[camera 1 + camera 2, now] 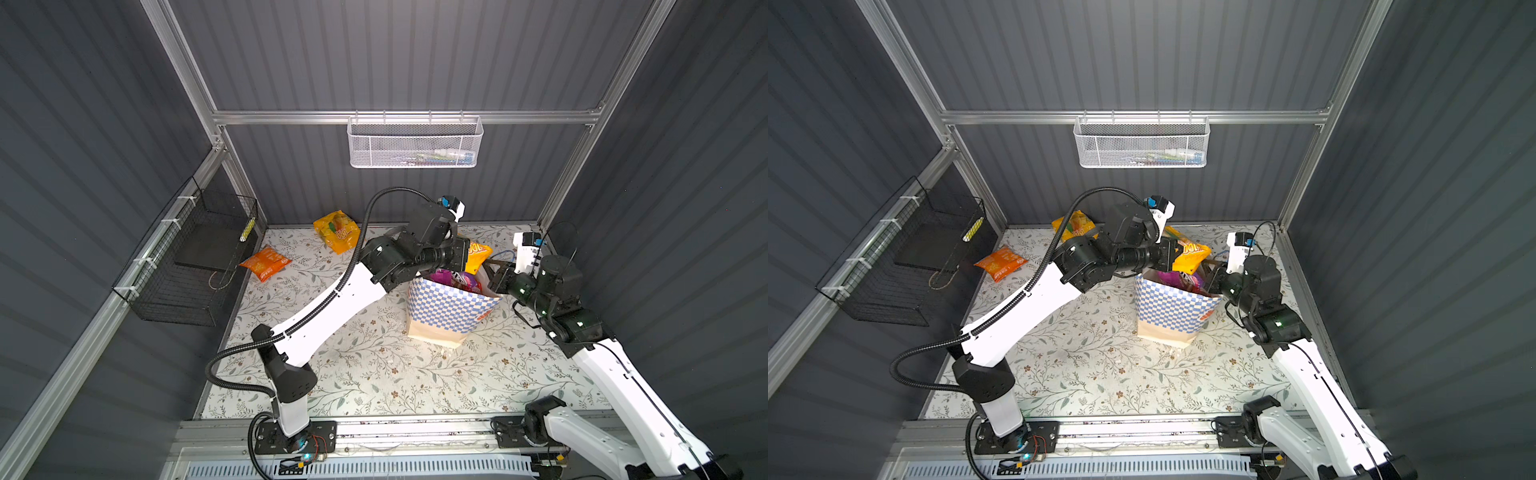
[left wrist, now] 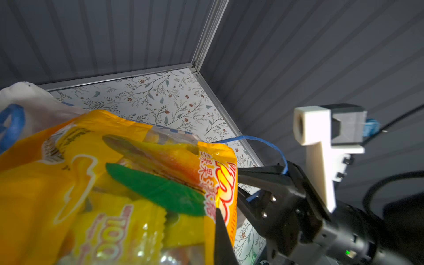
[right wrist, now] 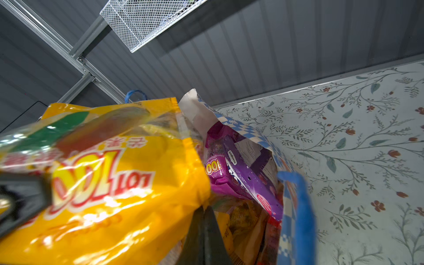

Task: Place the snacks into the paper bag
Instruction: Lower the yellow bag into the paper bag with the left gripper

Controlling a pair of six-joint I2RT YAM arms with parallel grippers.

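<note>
Left jaws clamp 1 yellow packet (image 1: 478, 254) over the paper bag (image 1: 449, 308) — right jaws pinch its rim.

Left tool (image 1: 466, 255) tips hidden behind held yellow packet (image 1: 478, 252). Beneath tool, paper bag (image 1: 449, 307) depths masked by purple packet (image 1: 454, 278). White mesh basket (image 1: 415, 143) contents illegible.

My left arm (image 1: 328, 309) rises from its base at the front and stretches forward and to the right, across the middle in both top views. My left wrist (image 1: 436, 254) lies almost level, and my left gripper (image 2: 219, 227) has its jaws pressed together. My right arm (image 1: 615, 374) reaches forward from the right side, bent at the elbow. My right wrist (image 1: 525, 286) turns to the left. My right gripper (image 3: 205, 222) is closed too, and it points toward the left one, near it.
</note>
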